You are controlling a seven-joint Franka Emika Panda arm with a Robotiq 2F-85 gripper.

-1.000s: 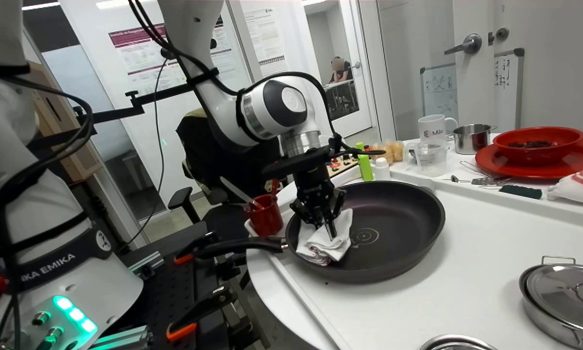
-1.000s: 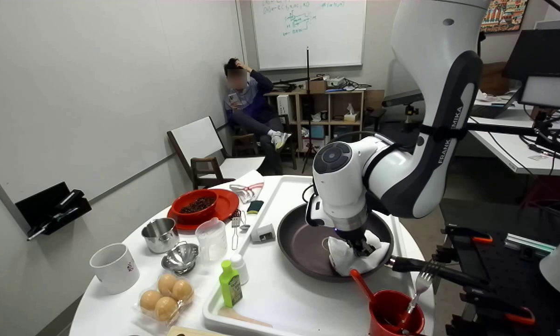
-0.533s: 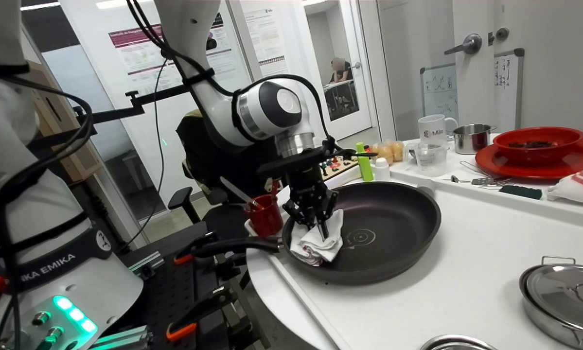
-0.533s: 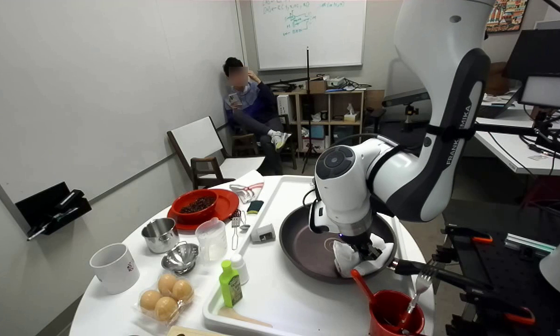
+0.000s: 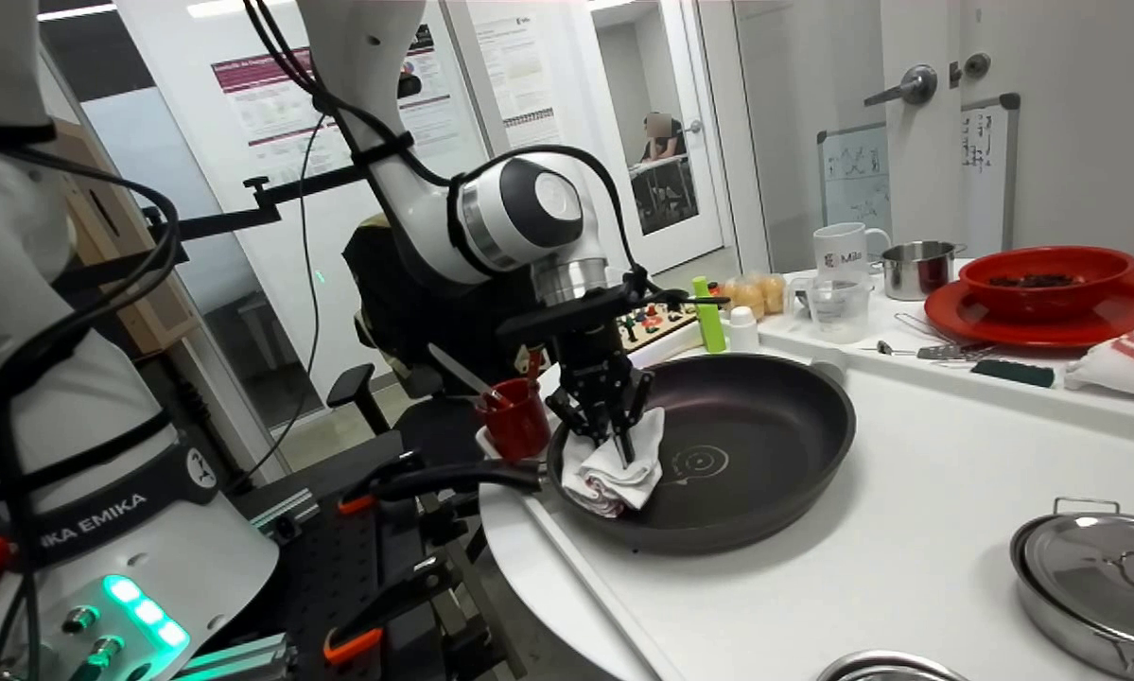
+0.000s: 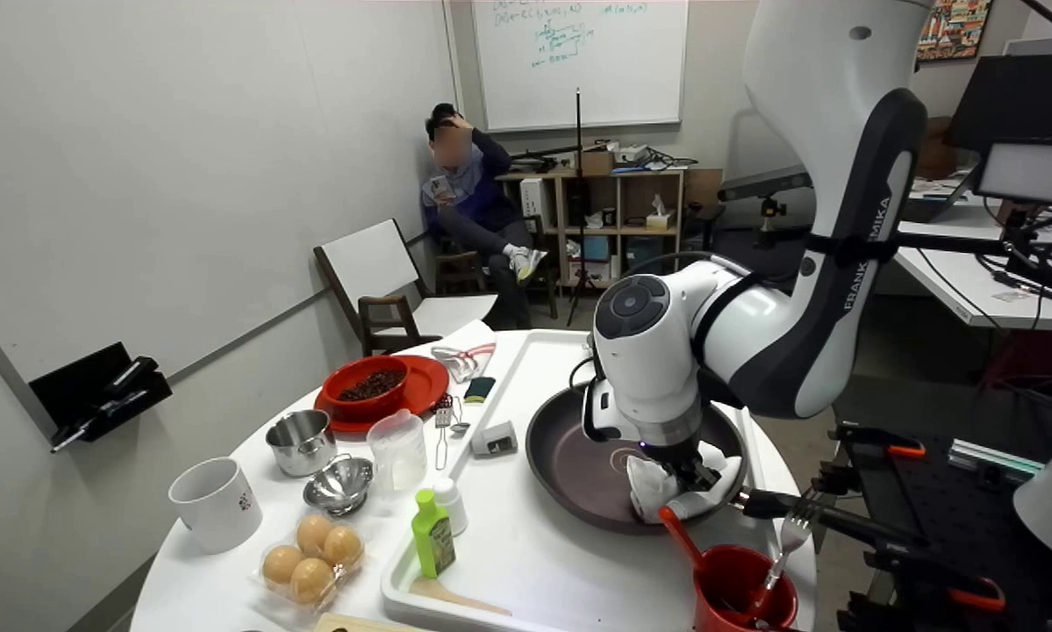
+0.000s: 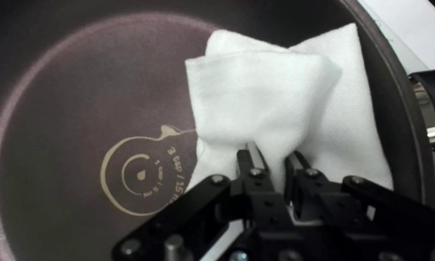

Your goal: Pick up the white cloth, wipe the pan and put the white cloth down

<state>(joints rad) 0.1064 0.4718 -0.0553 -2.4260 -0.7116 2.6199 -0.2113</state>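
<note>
The white cloth (image 5: 614, 480) lies folded and bunched in the handle side of the dark frying pan (image 5: 756, 454). It also shows in an exterior view (image 6: 653, 491) and in the wrist view (image 7: 253, 94). My gripper (image 7: 273, 154) points down into the pan with a fold of the cloth pinched between its fingers. The gripper also shows in both exterior views (image 5: 614, 449) (image 6: 697, 478). The fingertips are partly sunk in the cloth. The pan's bare bottom with printed rings shows beside the cloth in the wrist view (image 7: 76, 108). The pan handle (image 5: 472, 480) sticks out past the table edge.
A red cup (image 6: 736, 588) with utensils stands close to the pan. A green bottle (image 6: 433, 535), a white bottle (image 6: 451, 507) and a grey-white object (image 6: 495, 439) are on the white tray (image 6: 403, 597). A lidded steel pot (image 5: 1101, 586) stands across the tray.
My gripper and the cloth have moved a short way toward the pan handle. The pan has slid slightly the same way. The last half second shows very little motion.
</note>
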